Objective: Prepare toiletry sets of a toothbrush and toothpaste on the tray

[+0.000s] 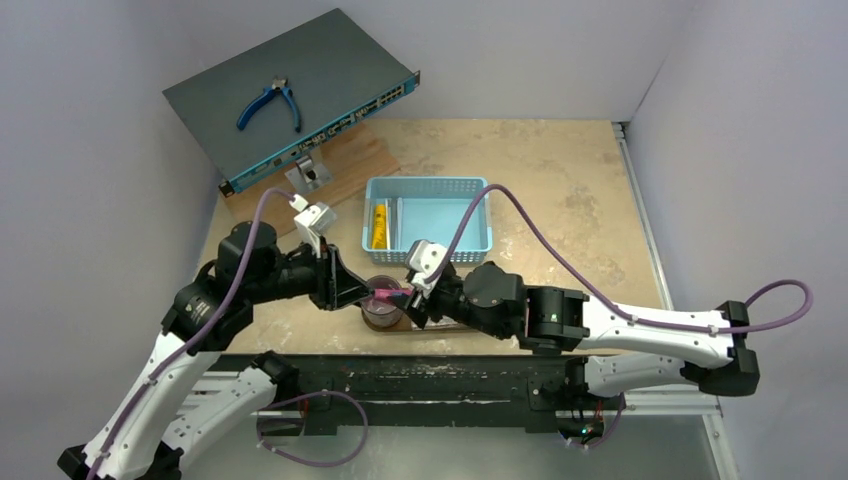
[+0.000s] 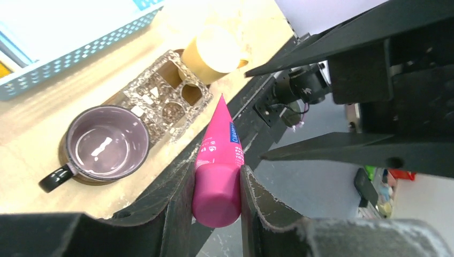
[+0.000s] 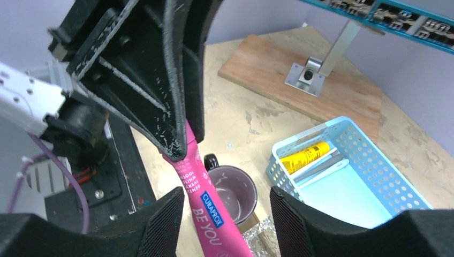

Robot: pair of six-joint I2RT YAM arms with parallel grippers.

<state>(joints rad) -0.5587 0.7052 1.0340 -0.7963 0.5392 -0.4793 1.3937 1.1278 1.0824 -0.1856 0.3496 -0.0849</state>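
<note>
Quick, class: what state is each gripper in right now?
Left gripper: closed on the pink toothpaste tube.
Right gripper: open, straddling that same tube without clamping it.

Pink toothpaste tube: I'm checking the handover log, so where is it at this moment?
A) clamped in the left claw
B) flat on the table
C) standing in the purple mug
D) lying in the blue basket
A: the left wrist view shows the pink toothpaste tube pinched in the left claw, while the right claw stands open around it.
</note>
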